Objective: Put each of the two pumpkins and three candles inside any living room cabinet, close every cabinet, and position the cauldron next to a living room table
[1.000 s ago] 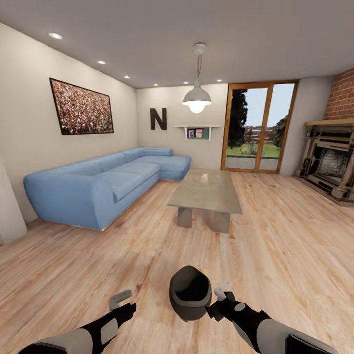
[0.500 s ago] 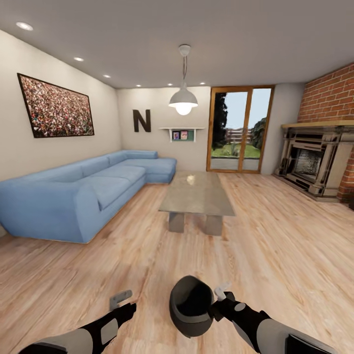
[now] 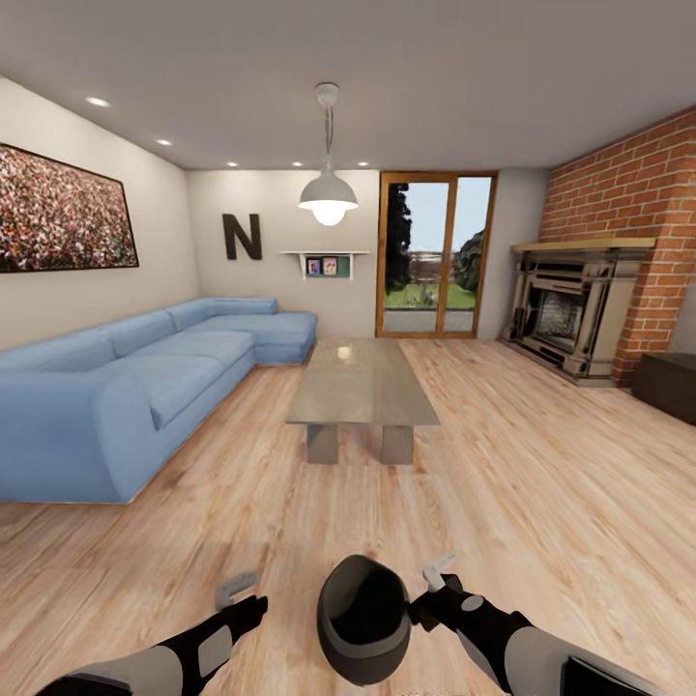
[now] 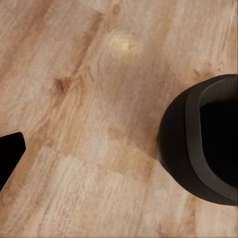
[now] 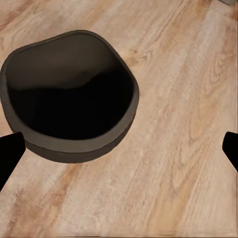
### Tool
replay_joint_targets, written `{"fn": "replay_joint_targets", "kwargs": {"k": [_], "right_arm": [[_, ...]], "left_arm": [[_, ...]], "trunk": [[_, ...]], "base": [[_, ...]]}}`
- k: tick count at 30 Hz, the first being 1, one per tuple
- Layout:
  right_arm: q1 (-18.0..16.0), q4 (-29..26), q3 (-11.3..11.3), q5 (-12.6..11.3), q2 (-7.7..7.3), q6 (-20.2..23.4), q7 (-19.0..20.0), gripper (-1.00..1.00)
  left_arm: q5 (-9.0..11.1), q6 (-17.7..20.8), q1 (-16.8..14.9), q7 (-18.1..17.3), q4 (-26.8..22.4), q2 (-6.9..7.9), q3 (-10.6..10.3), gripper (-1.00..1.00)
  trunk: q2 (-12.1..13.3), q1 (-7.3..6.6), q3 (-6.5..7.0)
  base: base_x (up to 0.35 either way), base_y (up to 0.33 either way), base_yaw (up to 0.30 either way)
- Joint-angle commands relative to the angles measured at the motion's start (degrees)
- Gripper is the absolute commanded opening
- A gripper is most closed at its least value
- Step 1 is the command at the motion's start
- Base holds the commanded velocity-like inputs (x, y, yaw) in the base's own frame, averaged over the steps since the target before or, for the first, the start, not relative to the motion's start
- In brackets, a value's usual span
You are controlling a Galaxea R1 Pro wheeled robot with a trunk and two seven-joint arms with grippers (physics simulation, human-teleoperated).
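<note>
The glossy black cauldron (image 3: 362, 619) lies tilted over the wood floor just in front of me, its mouth facing up toward the camera. My right gripper (image 3: 430, 590) is at its right side, one dark finger touching the rim. In the right wrist view the cauldron (image 5: 69, 99) lies ahead of the widely spread fingertips (image 5: 10, 153). My left gripper (image 3: 242, 597) is open over bare floor, apart from the cauldron (image 4: 208, 144). The grey-beige coffee table (image 3: 362, 382) stands a few steps ahead. Pumpkins and candles are out of view.
A blue corner sofa (image 3: 126, 387) runs along the left wall. A fireplace (image 3: 570, 309) sits in the brick wall at the right, with the end of a low dark-brown unit (image 3: 667, 387) beside it. Glass doors (image 3: 435, 256) are at the far end. Wide floor lies between me and the table.
The camera has turned right, so the room has slid left and the brick wall shows. The cauldron sits lower and larger, tilted more toward me. Both arms keep their pose.
</note>
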Motion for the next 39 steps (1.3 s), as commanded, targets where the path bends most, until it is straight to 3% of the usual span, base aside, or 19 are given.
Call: {"fn": "replay_joint_targets", "kwargs": {"k": [1,4,8,20,23,29,39], "right_arm": [[-0.04,0.13,-0.27,-0.62,0.05,-0.16,0.30,1.00],[-0.04,0.13,-3.66,-0.58,0.06,-0.12,0.21,1.00],[-0.04,0.10,-4.53,-0.56,0.08,-0.09,0.23,1.00],[-0.04,0.11,-4.83,-0.49,0.14,-0.11,-0.01,1.00],[-0.04,0.10,-4.84,-0.54,0.10,-0.07,-1.91,1.00],[-0.04,0.05,-4.92,-0.63,0.14,0.05,-4.13,1.00],[-0.04,0.03,-4.92,-0.64,0.17,0.00,-4.35,1.00]], "left_arm": [[0.36,-0.35,-0.09,0.07,0.19,-0.03,-0.48,1.00],[0.36,-0.37,-0.09,0.08,0.17,-0.03,-0.48,1.00],[0.42,-0.40,-0.09,0.06,0.16,0.00,-0.43,1.00],[0.39,-0.44,-0.09,0.06,0.23,0.01,-0.44,1.00],[0.37,-0.44,-0.09,0.06,0.19,-0.02,-0.47,1.00],[0.27,-0.44,-0.09,0.06,0.13,-0.02,-0.53,1.00],[0.27,-0.43,-0.09,-0.17,0.07,-0.03,-0.55,1.00]], "trunk": [[-0.03,-0.01,-0.06],[-0.03,-0.01,-0.06],[-0.03,-0.01,-0.06],[-0.03,-0.01,-0.06],[-0.03,-0.01,-0.06],[-0.03,-0.01,-0.06],[-0.03,-0.01,-0.06]], "base": [[0.004,0.003,-0.293],[0.002,0.001,-0.293],[0.000,0.000,-0.217],[0.064,0.220,-0.026],[0.091,0.191,0.000],[0.022,0.046,0.000],[0.001,0.002,-0.005]]}}
